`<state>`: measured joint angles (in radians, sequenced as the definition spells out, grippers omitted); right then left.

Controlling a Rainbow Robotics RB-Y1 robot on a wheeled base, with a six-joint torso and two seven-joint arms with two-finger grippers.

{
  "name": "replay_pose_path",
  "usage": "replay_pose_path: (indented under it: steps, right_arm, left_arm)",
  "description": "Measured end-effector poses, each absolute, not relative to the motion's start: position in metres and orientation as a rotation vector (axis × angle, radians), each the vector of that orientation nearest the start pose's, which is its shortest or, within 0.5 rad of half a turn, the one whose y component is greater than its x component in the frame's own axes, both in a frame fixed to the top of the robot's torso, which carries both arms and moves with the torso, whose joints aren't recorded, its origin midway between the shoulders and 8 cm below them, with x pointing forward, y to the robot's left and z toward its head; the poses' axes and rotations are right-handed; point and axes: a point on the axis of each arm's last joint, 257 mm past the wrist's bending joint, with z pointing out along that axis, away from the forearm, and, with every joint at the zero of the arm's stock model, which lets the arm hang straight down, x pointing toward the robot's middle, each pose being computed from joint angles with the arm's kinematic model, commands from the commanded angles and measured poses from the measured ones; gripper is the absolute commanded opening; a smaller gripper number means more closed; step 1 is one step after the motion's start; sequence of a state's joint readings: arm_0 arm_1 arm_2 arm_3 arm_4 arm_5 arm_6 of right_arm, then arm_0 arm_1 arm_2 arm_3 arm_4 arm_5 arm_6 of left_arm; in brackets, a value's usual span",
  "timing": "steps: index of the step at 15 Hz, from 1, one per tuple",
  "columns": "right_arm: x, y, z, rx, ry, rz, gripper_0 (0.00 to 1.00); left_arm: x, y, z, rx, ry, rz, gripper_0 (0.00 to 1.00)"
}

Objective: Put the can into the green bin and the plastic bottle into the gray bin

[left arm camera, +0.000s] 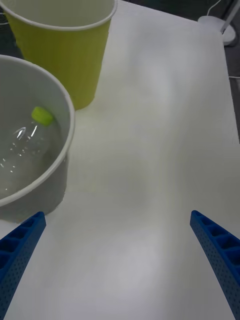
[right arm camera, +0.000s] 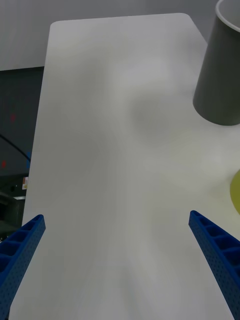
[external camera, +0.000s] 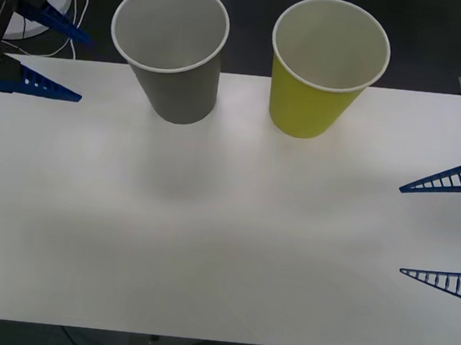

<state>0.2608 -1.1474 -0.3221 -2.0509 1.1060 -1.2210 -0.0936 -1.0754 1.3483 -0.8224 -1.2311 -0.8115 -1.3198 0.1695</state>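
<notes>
Now plastic bottle inside gray bin, left hand apart, right hand apart.

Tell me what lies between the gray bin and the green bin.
Nothing: in the front view a bare strip of white table separates the gray bin from the green bin; they stand apart, not touching.

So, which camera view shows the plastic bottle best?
The left wrist view: it looks into the gray bin, where the plastic bottle lies with its cap visible. The front view gives the gray bin's outside and upper inner wall, the right wrist view its outer wall.
</notes>
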Motion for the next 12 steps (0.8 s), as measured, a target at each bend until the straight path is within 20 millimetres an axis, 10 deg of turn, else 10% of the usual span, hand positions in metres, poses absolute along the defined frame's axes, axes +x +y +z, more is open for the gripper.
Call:
replay_pose_path:
  steps: [12]
  right_arm:
    - [0.312, -0.249, -0.122, -1.617, 1.483, 0.406, 1.0]
  left_arm:
    - [0.45, 0.232, -0.068, 1.6, 1.51, -0.558, 1.0]
